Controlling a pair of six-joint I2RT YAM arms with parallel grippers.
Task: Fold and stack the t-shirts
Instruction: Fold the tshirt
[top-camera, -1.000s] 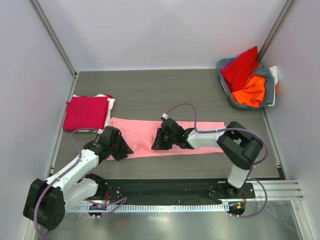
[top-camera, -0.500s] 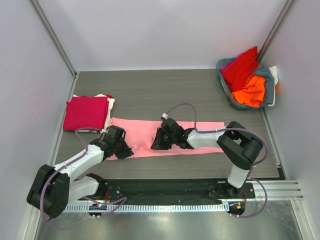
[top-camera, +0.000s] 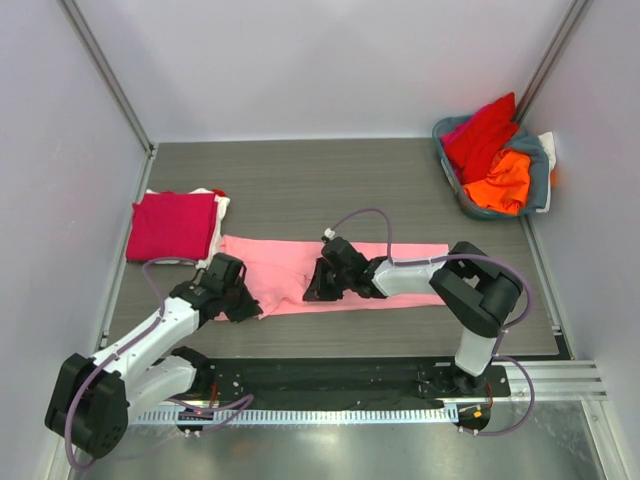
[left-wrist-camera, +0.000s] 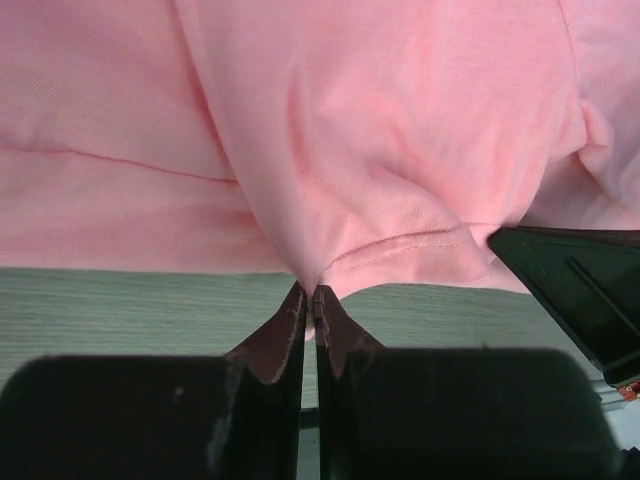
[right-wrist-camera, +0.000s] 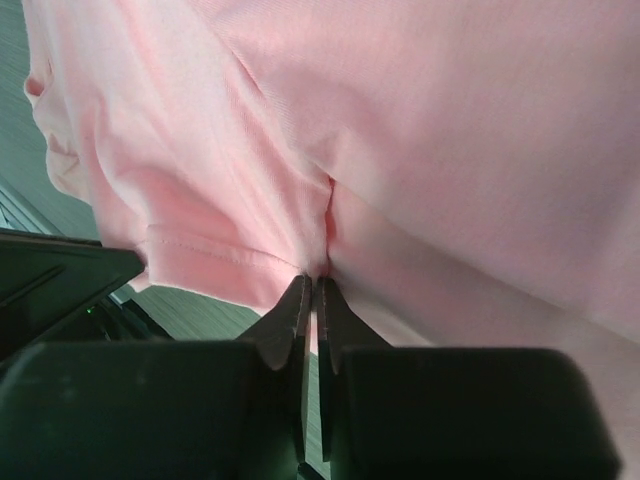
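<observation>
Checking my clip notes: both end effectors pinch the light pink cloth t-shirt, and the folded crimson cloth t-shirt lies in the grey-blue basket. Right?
No. The top external view shows the folded crimson cloth t-shirt at the far left of the table, not in the grey-blue basket. The rest holds.

Two slim arms, the left arm and the right arm, share one build: white tubular links between chunky black joint housings. A thin lilac cable runs along each. Both are bolted to a flat black base plate (fronted by a silver toothed rail). The left gripper and right gripper have dark fingers tapering to thin wedge tips.
</observation>
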